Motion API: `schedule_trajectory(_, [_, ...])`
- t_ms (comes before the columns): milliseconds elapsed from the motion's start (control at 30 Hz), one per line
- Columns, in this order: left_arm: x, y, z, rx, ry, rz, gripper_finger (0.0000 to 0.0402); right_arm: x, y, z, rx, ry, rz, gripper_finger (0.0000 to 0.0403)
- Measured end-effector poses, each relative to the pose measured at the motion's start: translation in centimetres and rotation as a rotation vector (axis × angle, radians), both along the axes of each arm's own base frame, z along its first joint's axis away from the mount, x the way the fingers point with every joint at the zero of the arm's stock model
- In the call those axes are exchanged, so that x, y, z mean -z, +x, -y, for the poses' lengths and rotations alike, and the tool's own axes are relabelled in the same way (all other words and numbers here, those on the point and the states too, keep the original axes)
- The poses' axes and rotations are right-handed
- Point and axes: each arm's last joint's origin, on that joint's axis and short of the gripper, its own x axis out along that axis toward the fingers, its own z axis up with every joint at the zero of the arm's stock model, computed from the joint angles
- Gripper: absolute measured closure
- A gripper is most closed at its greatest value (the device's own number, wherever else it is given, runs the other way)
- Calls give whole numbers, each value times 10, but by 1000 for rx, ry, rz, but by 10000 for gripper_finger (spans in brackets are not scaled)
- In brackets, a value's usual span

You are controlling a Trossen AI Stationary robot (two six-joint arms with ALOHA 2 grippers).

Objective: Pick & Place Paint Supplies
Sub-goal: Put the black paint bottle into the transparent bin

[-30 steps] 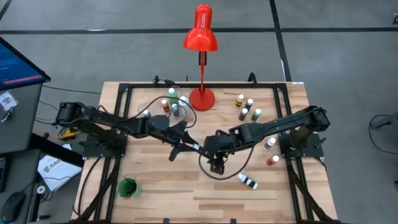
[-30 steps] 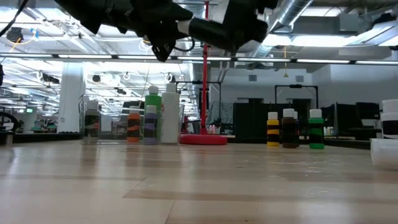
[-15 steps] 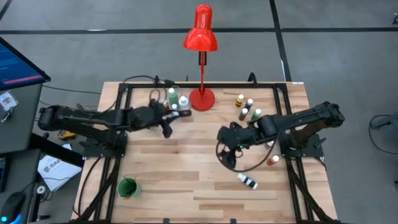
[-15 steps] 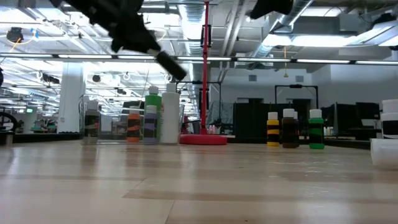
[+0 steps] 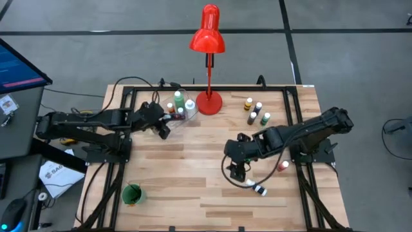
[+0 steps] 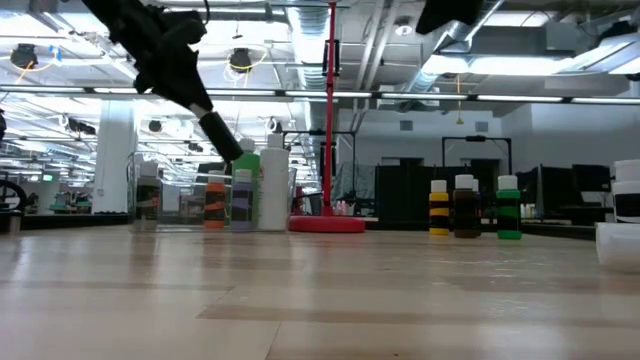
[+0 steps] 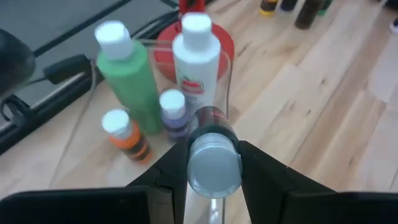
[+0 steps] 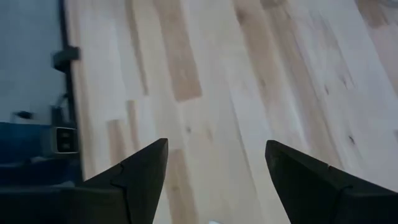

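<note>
Left end effector (image 7: 212, 180) is clamped on a dark bottle (image 7: 211, 158) with a pale grey cap, holding it up over a clear container (image 7: 225, 87) near the red lamp's base (image 5: 208, 102). Count five bottles standing in that container: one green (image 7: 127, 81), one white (image 7: 198, 53), one small purple (image 7: 174, 115), one orange-and-black (image 7: 124, 134), one dark-banded with a white cap. In the low view the held bottle hangs tilted above them.

Across the tabletop (image 5: 180, 187), the right end effector (image 5: 237, 173) hovers with its fingers (image 8: 140, 180) spread wide and nothing between them, only bare wood below. Just beside it lies one white-and-black bottle (image 5: 257, 188) on its side. One red bottle (image 5: 282, 166) stands near the right arm's base. Behind, near the far edge, a group of four bottles (image 5: 257, 113). One green cup (image 5: 132, 193) sits at the near left corner.
</note>
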Motion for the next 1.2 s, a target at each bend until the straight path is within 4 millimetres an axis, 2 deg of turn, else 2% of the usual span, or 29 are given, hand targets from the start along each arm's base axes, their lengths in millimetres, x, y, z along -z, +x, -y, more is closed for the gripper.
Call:
schedule_trajectory(133, [-5,-2,-12,-65,-14,-88,296,2,0,0,5,-6,-8,137])
schedule_trajectory(233, [-6,4,-21,-92,-41,-86,296,2,0,0,8,-2,-10,137])
schedule_trajectory(433, [12,17,-36,-89,-150,-168,296,2,0,0,11,-2,-11,137])
schedule_trajectory(833, [38,38,-44,-112,-149,-263,295,4,-1,0,10,-5,-18,137])
schedule_trajectory(1200, [49,49,-53,-112,-98,-294,295,10,-2,0,10,-11,-36,137])
